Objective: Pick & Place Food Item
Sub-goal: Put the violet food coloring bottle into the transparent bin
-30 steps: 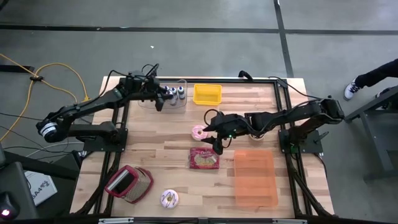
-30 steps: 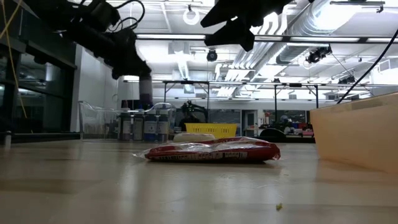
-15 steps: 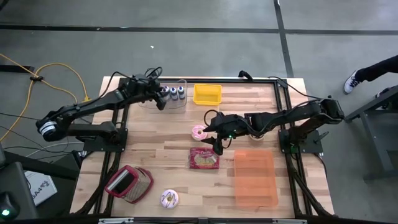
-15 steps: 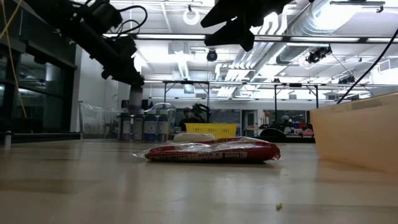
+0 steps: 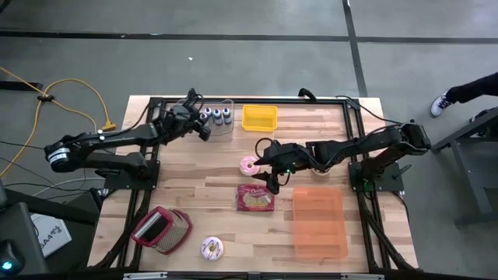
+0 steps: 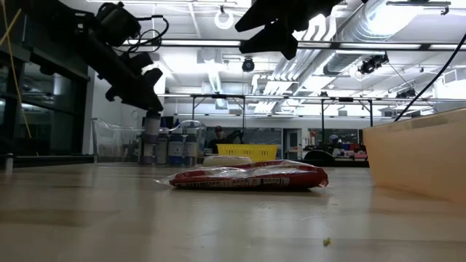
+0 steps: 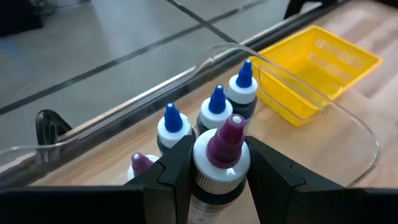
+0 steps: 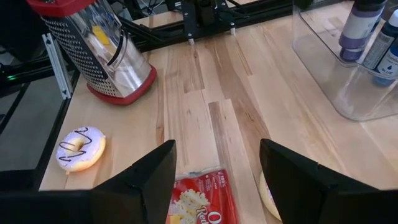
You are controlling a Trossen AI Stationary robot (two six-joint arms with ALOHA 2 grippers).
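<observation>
The left gripper [image 7: 214,171] is closed on a purple-capped bottle [image 7: 219,163], in the upper left of the overhead frame above the clear bin [image 5: 222,131] that holds the other bottles [image 7: 217,107]. The right gripper [image 5: 268,174] hangs with fingers spread, at the frame's middle, over the red snack packet [image 5: 256,198], which lies flat on the table [image 5: 202,179] just left of the orange bin [image 5: 319,222]. A pink donut [image 5: 249,165] sits just above the packet. Judging by this, the pick is already made; next the left gripper must set the bottle down in the clear bin and open.
</observation>
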